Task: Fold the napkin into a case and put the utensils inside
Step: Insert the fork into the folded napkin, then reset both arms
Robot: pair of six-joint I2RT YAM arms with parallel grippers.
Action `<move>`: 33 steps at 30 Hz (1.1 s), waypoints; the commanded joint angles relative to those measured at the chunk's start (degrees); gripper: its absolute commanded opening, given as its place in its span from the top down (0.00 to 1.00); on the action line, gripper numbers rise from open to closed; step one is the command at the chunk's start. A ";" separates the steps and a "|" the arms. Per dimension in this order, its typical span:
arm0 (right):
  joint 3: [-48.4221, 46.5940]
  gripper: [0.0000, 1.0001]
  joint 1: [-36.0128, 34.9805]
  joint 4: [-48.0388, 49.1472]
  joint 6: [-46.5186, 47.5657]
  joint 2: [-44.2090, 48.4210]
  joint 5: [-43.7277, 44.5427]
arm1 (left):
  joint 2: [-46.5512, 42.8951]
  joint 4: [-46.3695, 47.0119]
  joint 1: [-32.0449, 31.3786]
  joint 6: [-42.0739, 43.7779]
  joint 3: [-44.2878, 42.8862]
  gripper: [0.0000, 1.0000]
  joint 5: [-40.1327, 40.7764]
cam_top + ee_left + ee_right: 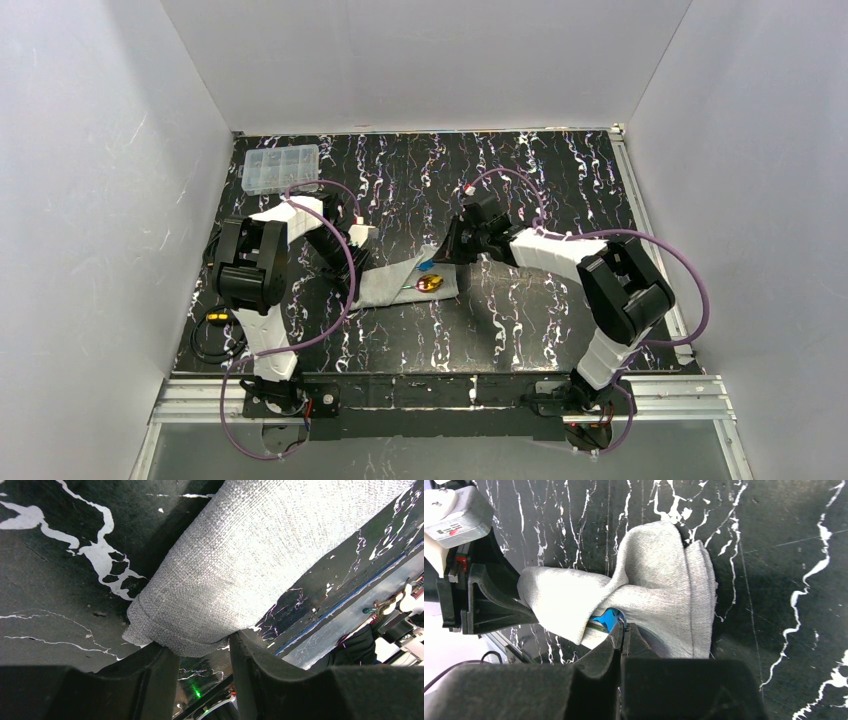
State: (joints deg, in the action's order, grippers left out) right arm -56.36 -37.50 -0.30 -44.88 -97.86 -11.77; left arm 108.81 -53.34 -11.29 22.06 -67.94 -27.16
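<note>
The light-grey napkin (392, 290) lies folded into a long strip on the black marbled table, its right end flat and a flap folded diagonally to form a pocket. My right gripper (624, 627) is shut at the mouth of that fold (664, 590), pinching the wide end of the blue utensil (606, 619), whose stem runs under the cloth flap. A gold-pink utensil (430, 284) rests on the strip just below the blue one (427, 267). My left gripper (200, 652) stands at the strip's left end (260, 555), jaws apart, with the cloth's edge resting on both fingertips.
A clear plastic compartment box (282, 168) sits at the back left corner. Purple cables (340, 300) loop off both arms. The table's metal rail (440, 392) runs along the near side, and white walls enclose the other three sides.
</note>
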 commanded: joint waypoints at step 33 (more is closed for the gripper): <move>3.55 0.01 14.44 -10.78 12.59 17.65 39.40 | -16.10 17.64 8.65 -1.79 -4.36 0.02 -11.83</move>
State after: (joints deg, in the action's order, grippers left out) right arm -57.71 -23.73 -17.21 -29.89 -85.62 5.56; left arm 96.01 -53.60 -5.04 22.63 -79.59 -26.09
